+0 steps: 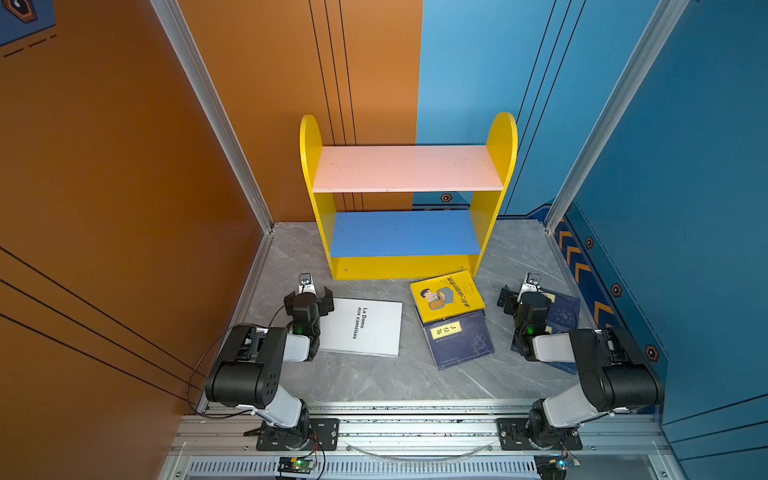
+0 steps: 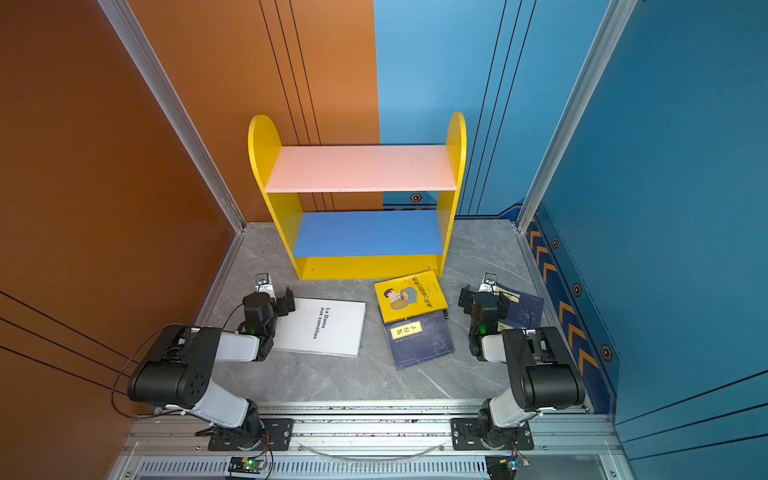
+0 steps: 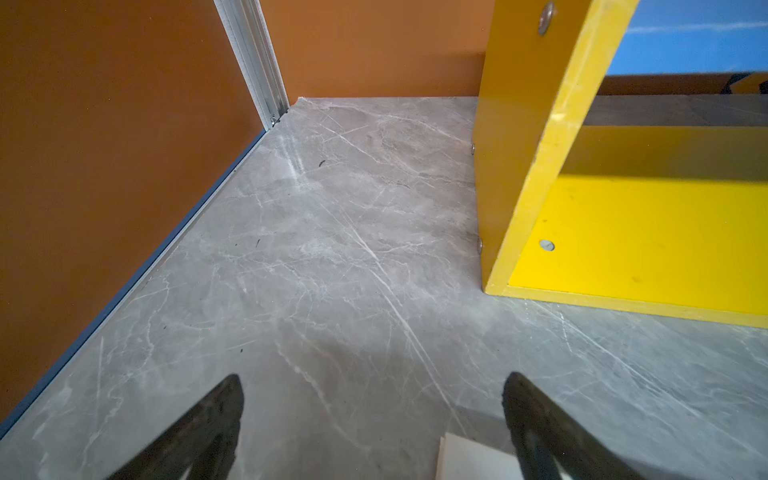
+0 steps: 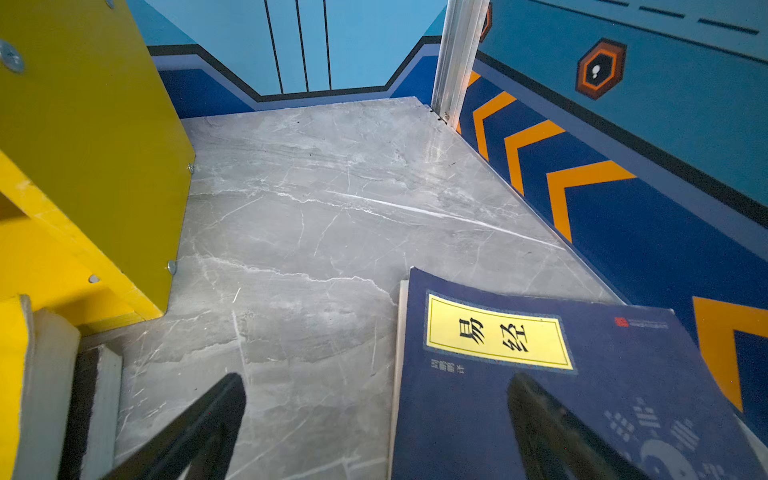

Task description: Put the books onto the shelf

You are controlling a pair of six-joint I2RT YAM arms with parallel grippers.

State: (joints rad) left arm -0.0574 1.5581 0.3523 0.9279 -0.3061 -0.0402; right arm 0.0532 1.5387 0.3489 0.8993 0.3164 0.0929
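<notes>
Two arms on show, and we start at the left. The left claw hangs low over the grey table, jaws spread wide and nothing between them but bare marble. We see the same in the left wrist view, left claw agape, with a pale corner of the white book showing just beside one finger.

Moving along, that white book lies flat, black title up, its far left corner right by the claw.

Behind it, at the middle back of the table, the shelf stands upright against the wall, pink upper board over blue lower board. Every book we can see lies on the table in front of it.

On we go. The yellow book with its cartoon man lies flat just beside the shelf's right foot; whether they touch, we cannot tell. Its near edge overlaps the far edge of the middle navy book, which lies cover up with its yellow label showing.

Now the right claw, low as well, jaws wide apart and gripping nothing. In the right wrist view the right claw has one finger over bare table and the other over the cover of the right-hand navy book. Contact there we cannot make out. That book lies flat near the right wall, partly under the arm. More navy cover peeks out beneath the arm, and how many books lie there we cannot say.
</notes>
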